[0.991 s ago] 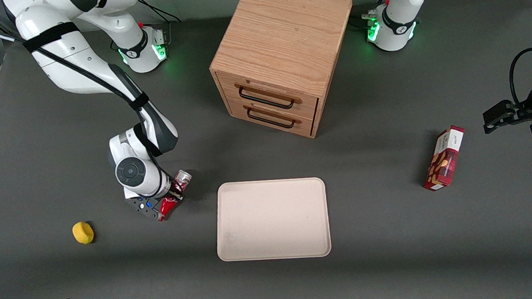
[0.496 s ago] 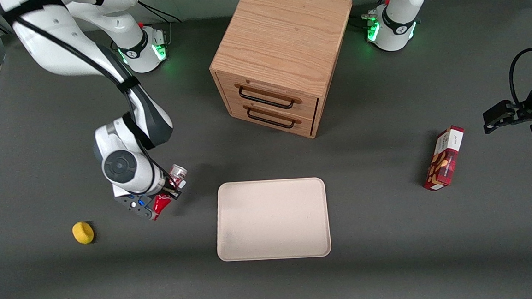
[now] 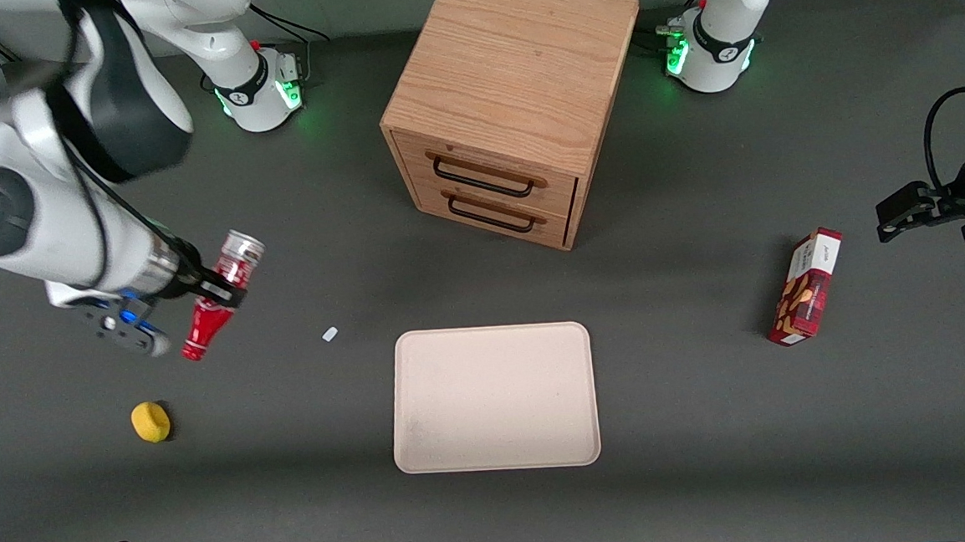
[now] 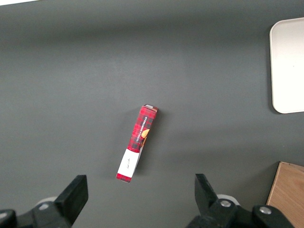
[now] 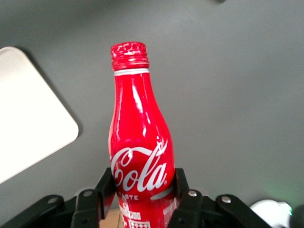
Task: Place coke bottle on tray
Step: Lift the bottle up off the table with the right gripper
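Bottle [image 3: 217, 294] is clamped in my pincer [image 3: 209, 293], lifted off the bench toward my working end, so grabbing's done and carrying it over onto the tray [image 3: 494, 398] is what's left.

From high up in front we look down on the whole desk [image 3: 712, 458]; both wrist cameras also catch the tray [image 3: 494, 398].

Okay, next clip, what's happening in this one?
The right arm's gripper is shut on the coke bottle and holds it in the air, tilted with its cap end pointing down, at the working arm's end of the table. The tray lies bare in front of the wooden drawer cabinet, so the bottle has not yet been set on it.
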